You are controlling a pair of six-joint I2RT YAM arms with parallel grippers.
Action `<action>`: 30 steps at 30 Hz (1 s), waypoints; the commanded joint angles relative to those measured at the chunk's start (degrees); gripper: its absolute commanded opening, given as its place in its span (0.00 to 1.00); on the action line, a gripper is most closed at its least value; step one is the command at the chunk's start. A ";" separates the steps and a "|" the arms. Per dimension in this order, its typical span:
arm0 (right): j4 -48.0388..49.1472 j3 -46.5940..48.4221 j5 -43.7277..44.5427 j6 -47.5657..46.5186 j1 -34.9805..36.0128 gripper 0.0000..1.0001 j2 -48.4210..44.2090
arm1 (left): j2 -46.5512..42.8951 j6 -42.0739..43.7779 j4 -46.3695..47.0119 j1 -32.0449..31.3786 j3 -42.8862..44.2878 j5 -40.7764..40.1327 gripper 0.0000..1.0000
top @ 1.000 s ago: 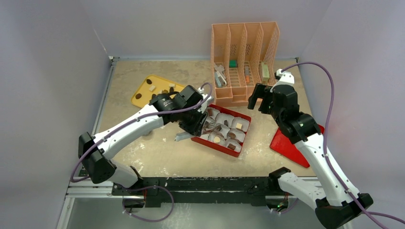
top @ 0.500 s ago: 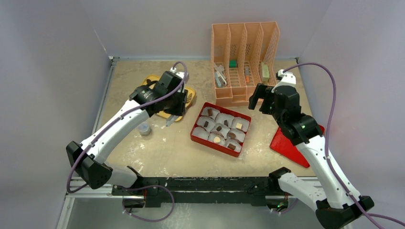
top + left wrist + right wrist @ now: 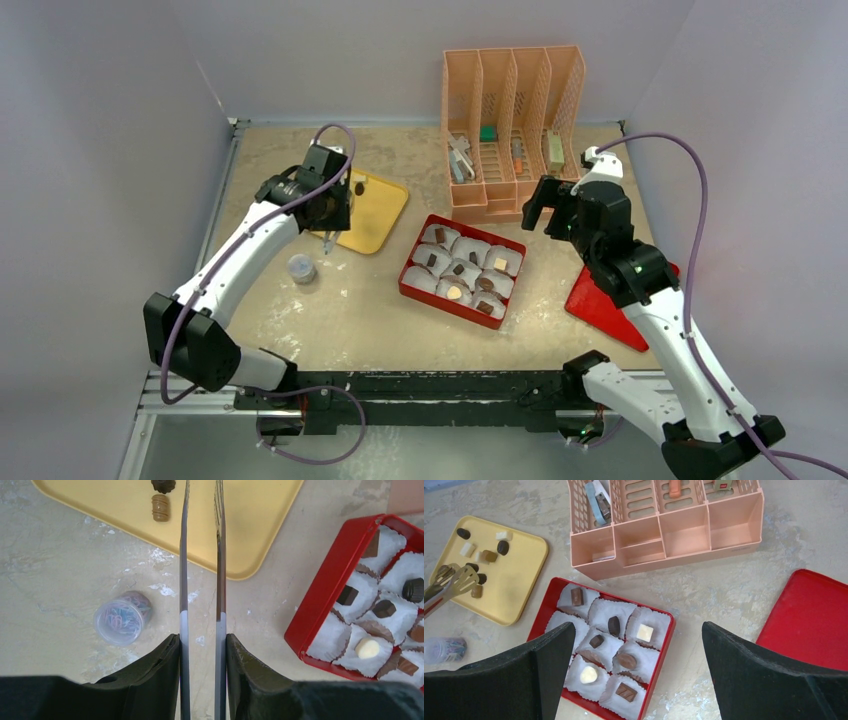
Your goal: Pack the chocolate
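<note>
Eight chocolate pieces sit in the red rectangular box; more wait on the yellow plastic tray at its ten o'clock. Your left end effector clamps slim metal tongs; your right end effector gapes empty.

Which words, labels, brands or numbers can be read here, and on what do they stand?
None can be read.
The red box, the yellow tray and the peach desk organizer show no print.
Any marks on the small items in the organizer are too blurred to read.

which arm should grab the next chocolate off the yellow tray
Left: left gripper grips the tongs, tips over the yellow tray beside loose chocolate. The right gripper is open, empty, near the organizer.
</note>
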 commanded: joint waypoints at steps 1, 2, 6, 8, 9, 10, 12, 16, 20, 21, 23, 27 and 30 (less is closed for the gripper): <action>0.46 0.76 -0.16 -0.50 -0.18 0.99 -0.90 | 1.87 -0.63 7.39 2.82 -0.99 1.04 0.34; 0.48 0.76 -0.23 -0.57 -0.15 0.99 -0.95 | 2.60 -0.63 7.79 3.37 -1.06 1.38 0.34; 0.25 0.77 0.25 -0.65 -0.15 0.99 -1.37 | 4.94 -0.54 9.43 4.76 -1.06 1.58 0.35; 0.20 0.72 0.54 -0.70 -0.19 0.99 -1.56 | 5.74 -0.47 10.56 5.46 -1.21 1.85 0.36; 0.24 0.68 0.60 -0.68 -0.18 0.99 -1.60 | 6.36 -0.27 11.10 5.94 -1.30 2.40 0.36; 0.32 0.61 0.53 -0.68 -0.18 0.99 -1.60 | 7.00 0.06 11.78 6.25 -1.42 3.28 0.36; 0.47 0.51 0.48 -0.62 -0.19 0.99 -1.56 | 8.40 0.40 12.81 6.87 -1.58 4.16 0.36; 0.61 0.17 0.13 -0.33 -0.12 0.99 -1.52 | 10.77 0.52 14.60 8.01 -1.86 5.21 0.37; 0.58 0.15 0.41 -0.42 -0.19 0.99 -1.56 | 11.95 0.51 15.79 8.65 -1.66 4.84 0.37; 0.59 0.10 0.63 -0.41 -0.19 0.99 -1.60 | 12.21 0.64 16.03 8.82 -1.39 4.67 0.37; 0.88 -0.09 0.63 -0.37 -0.17 0.99 -1.76 | 13.03 0.77 16.73 9.33 -1.13 4.74 0.37; 1.24 -0.37 0.63 -0.15 -0.14 0.99 -1.70 | 14.74 0.99 17.08 9.86 -0.03 5.27 0.37; 1.25 -0.29 0.69 -0.32 -0.20 0.99 -1.48 | 15.40 1.12 17.09 9.87 0.48 5.61 0.37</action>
